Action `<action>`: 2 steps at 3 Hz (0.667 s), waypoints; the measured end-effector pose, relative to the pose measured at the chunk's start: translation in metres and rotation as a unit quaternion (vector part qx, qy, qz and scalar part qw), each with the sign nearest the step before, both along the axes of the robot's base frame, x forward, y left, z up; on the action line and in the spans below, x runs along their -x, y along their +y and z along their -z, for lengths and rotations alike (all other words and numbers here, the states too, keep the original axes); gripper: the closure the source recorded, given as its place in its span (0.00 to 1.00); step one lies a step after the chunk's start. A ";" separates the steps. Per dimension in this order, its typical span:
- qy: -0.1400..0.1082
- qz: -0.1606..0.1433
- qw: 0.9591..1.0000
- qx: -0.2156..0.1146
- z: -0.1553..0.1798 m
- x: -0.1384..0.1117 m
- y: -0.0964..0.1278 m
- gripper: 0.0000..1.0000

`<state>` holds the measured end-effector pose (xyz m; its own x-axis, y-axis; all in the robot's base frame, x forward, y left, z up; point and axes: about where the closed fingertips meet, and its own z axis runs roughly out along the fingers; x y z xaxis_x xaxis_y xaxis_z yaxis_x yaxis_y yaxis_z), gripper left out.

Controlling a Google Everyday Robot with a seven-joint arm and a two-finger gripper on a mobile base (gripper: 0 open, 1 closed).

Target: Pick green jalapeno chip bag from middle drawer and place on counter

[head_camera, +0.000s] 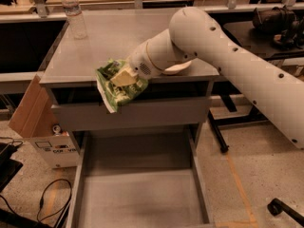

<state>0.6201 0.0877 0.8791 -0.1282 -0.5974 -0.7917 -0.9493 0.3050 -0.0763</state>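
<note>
The white arm (228, 56) is stretched from the right over the desk (109, 37); the tool (124, 77) is held at the desk's front edge, clamped on the green chip bag (115, 97).

Green jalapeno chip bag (113, 93): crinkled, tilted, held off any surface at the counter's front edge, lower half hanging in front of the lip. Gripper (124, 76) is clamped on its upper part. Middle drawer (142, 198): pulled out below, flat grey bottom. Counter (109, 42): brushed grey top.
</note>
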 end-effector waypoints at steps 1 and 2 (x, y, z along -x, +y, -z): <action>-0.001 0.000 1.000 0.000 -0.002 -0.001 0.000 1.00; -0.011 0.029 0.999 0.004 -0.038 -0.021 -0.006 1.00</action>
